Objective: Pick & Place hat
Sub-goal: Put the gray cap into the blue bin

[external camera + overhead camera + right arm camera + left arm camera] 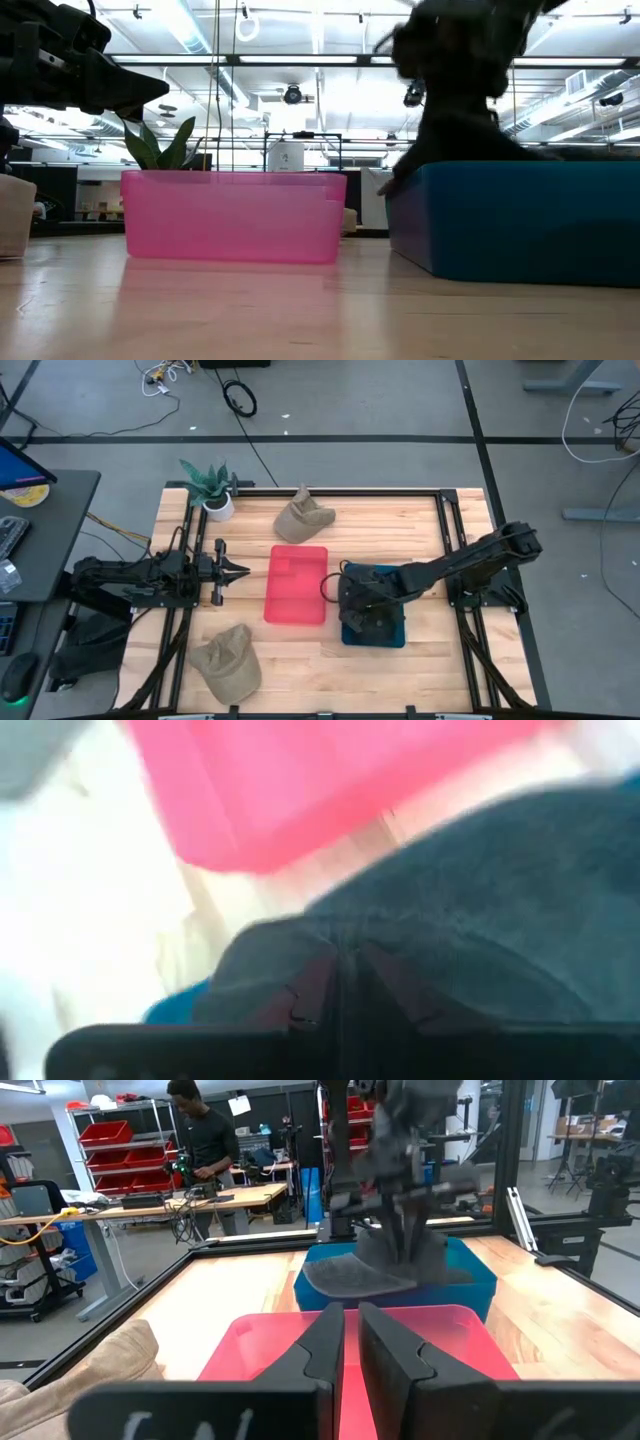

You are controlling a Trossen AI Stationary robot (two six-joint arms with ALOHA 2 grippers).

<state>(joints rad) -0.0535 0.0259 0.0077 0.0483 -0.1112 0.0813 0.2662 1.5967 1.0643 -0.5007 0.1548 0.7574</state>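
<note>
Dark grey hat (372, 1270), soft cloth with a curved stiff brim, hanging over the blue bin (385, 635) at the table's right, pinched in the right gripper (362, 610); fingers clamped on the crown. Seen up close from the right wrist, a stitched, matte weave. Blue bin boxy, smooth plastic. Pink bin (296, 584) just left of it, translucent, rectangular, glossy. Left gripper (236, 570) level at the pink bin's left edge, fingers nearly together, holding nothing. Two tan hats, limp and crumpled: one (303, 517) far, one (227, 659) near left. Potted plant (212, 488) at the far left corner. Pale wood-plank table (440, 660).
</note>
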